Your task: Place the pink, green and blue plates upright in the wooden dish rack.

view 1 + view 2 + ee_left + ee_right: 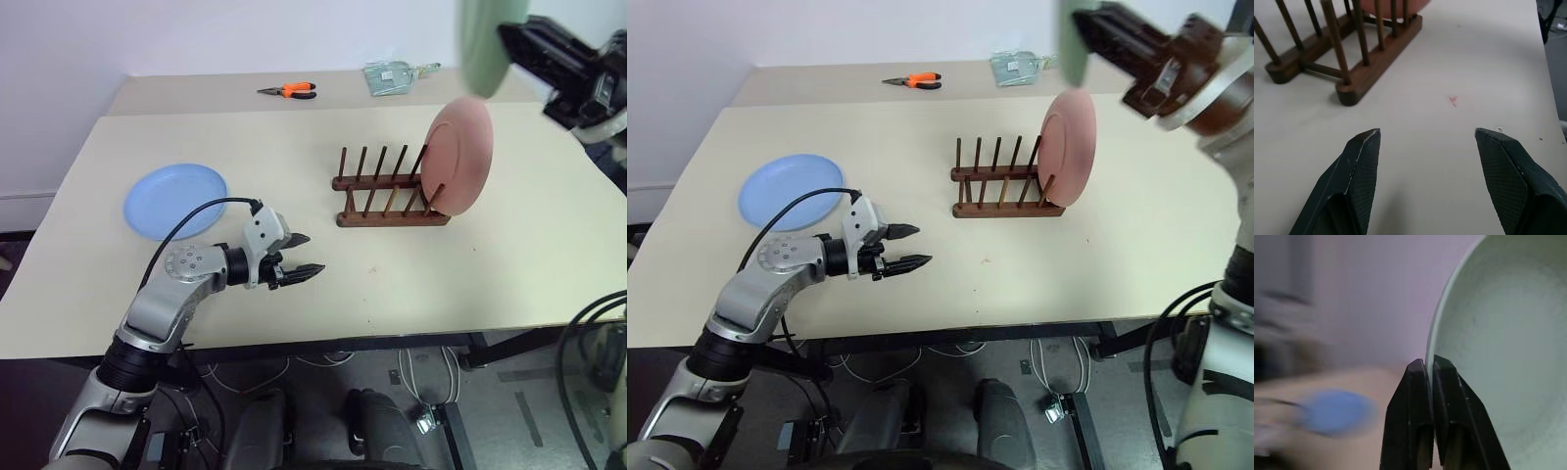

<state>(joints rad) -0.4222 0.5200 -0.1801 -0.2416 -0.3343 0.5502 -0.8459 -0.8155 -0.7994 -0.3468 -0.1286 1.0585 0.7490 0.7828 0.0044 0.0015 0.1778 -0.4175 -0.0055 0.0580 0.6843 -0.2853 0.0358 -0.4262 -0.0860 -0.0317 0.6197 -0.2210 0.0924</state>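
Across the beige table (294, 147), the wooden dish rack (387, 191) held the pink plate (458, 157), the blue plate (174, 200) lay flat by the spread-jawed left gripper (302, 257), and the right gripper (1429, 364), pinching the green plate (1508, 342) only at its rim overhead, risked dropping it.

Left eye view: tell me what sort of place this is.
Probably a lab or workshop test bench, not a kitchen. A plain table stands against a bare wall, orange-handled pliers lie at its far side beside a plastic packet, and loose cables trail underneath.
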